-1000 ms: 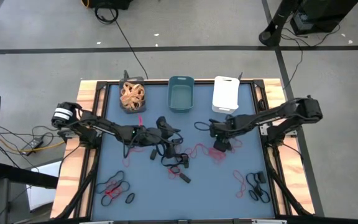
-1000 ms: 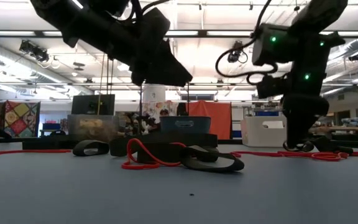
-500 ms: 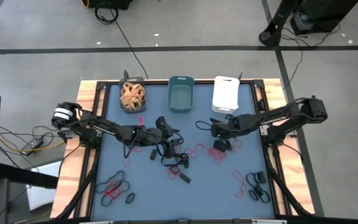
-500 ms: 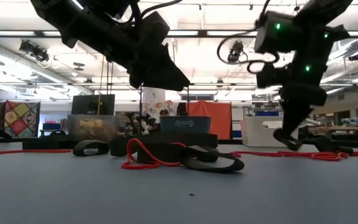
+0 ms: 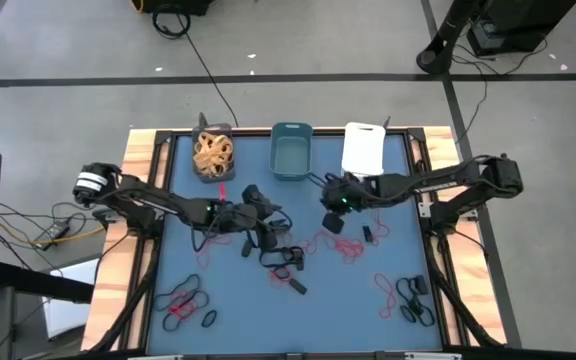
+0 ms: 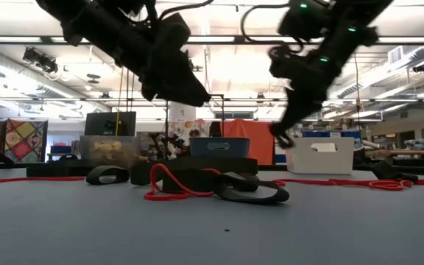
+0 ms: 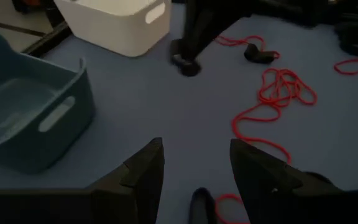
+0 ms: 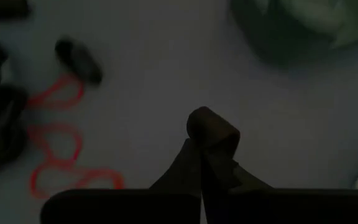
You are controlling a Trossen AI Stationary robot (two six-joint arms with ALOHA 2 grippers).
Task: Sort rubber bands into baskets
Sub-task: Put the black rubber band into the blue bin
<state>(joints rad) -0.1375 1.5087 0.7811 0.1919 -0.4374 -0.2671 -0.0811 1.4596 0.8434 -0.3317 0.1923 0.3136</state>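
Note:
My right gripper (image 5: 332,218) hangs above the table's middle, near the teal basket (image 5: 291,152), shut on a black rubber band (image 8: 213,126). My left gripper (image 7: 194,165) hovers open left of centre over a heap of black bands (image 5: 278,252), with nothing between its fingers. The dark grey basket (image 5: 213,155) holds tan bands. The white basket (image 5: 363,150) stands at the far right. Red bands (image 5: 333,245) and more black bands (image 5: 415,300) lie loose on the blue mat. My right gripper pinches a small black band between its two shut fingers; a short loop of the band (image 8: 211,121) sticks out past the fingertips. The fingers slant downward, and the band is lifted clear of the table (image 6: 280,138).
The three baskets line the far edge. A mixed cluster of red and black bands (image 5: 186,305) lies near the front left. A small black piece (image 5: 368,235) lies right of my right gripper. Cables hang off the table's left side.
My right gripper has risen off the table from among the red bands and swung toward the table's left and far edge, nearer the teal basket, tipping less steeply downward. A small black piece stays on the mat where it stood.

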